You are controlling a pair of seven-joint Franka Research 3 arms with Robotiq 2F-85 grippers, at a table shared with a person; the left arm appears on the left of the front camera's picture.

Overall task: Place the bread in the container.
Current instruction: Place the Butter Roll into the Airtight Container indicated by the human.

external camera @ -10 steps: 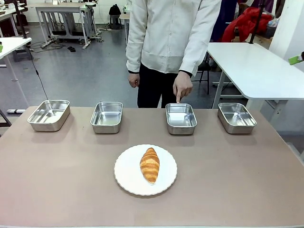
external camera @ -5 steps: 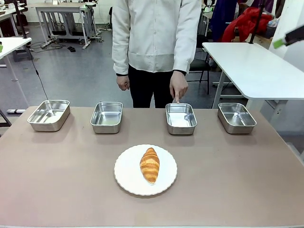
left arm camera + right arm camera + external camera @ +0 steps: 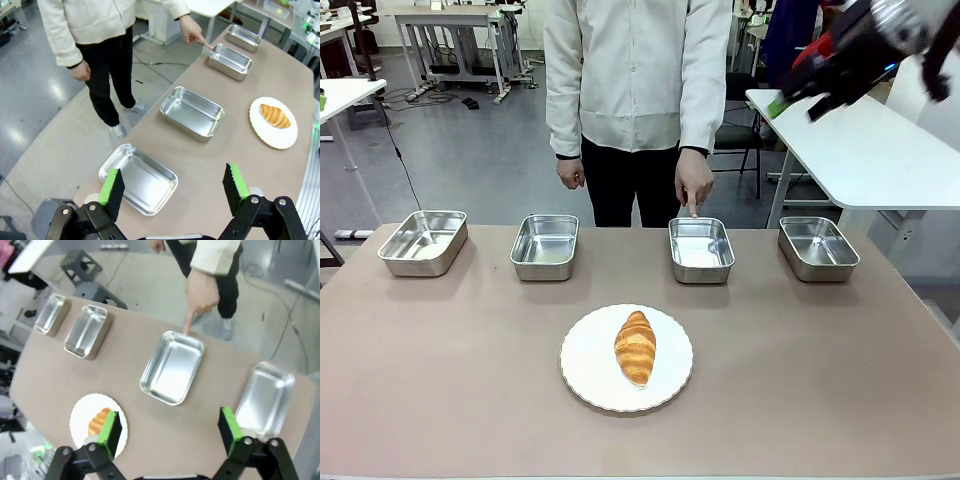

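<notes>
The bread, a golden croissant point(image 3: 635, 346) point(image 3: 274, 115) point(image 3: 98, 421), lies on a white scalloped plate point(image 3: 582, 372) at the table's middle. Four steel pans line the far side. A person's finger point(image 3: 694, 205) point(image 3: 189, 325) points at the far rim of the container point(image 3: 701, 248) point(image 3: 230, 61) point(image 3: 172, 367), third from the left in the front view. My right gripper point(image 3: 798, 106) point(image 3: 170, 429) hangs high at the far right, open, above the table and holding nothing. My left gripper point(image 3: 173, 185) is open and empty, high over the table's left end.
The other pans sit at the far left point(image 3: 423, 241), left of middle point(image 3: 545, 245) and far right point(image 3: 817, 247). The person stands close behind the far edge. A white table point(image 3: 860, 140) stands beyond at the right. Bare tabletop surrounds the plate.
My right arm has swung into the front view's top right corner, moving left. The person has shifted a little to the left, finger still at the third pan.
</notes>
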